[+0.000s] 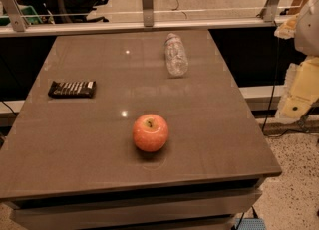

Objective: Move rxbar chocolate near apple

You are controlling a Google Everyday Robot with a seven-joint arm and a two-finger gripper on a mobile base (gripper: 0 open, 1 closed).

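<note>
End effector (pixel 298 94) at right edge; rxbar chocolate (pixel 72 88) well apart, far left.

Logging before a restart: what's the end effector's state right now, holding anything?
End effector: off the table's right side, away from the bar and apple, which both lie on it; the gripper is open.

The arm (pixel 309 37) hangs folded at the right edge of view; the gripper (pixel 295 105) sits at its lower end
</note>
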